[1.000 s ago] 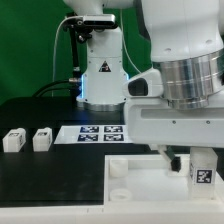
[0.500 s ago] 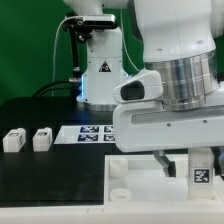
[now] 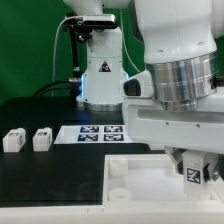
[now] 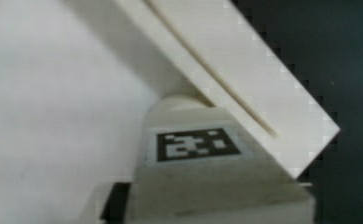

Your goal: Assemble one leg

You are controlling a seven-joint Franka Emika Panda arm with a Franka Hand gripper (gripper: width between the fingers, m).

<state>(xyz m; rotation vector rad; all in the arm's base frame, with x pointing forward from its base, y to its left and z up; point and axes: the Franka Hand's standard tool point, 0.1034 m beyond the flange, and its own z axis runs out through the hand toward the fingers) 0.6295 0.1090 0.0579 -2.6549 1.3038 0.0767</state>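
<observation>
My gripper (image 3: 195, 176) is shut on a leg (image 3: 192, 170), a small white block with a black-and-white tag. It holds the leg upright, low over the large white panel (image 3: 140, 178) near the exterior view's right edge. In the wrist view the leg (image 4: 196, 143) fills the space between my fingers (image 4: 116, 200) and stands against a raised white edge of the panel (image 4: 249, 90). Whether the leg's foot touches the panel is hidden. Two more legs (image 3: 14, 140) (image 3: 42, 138) lie on the black table at the exterior view's left.
The marker board (image 3: 100, 132) lies flat on the table behind the panel. My own arm's base (image 3: 100, 70) with cables stands at the back. My own arm hides the exterior view's right side.
My hand has turned about its own axis over the last second, and my fingers have closed on the leg. The leg has stayed at nearly the same spot over the panel.
</observation>
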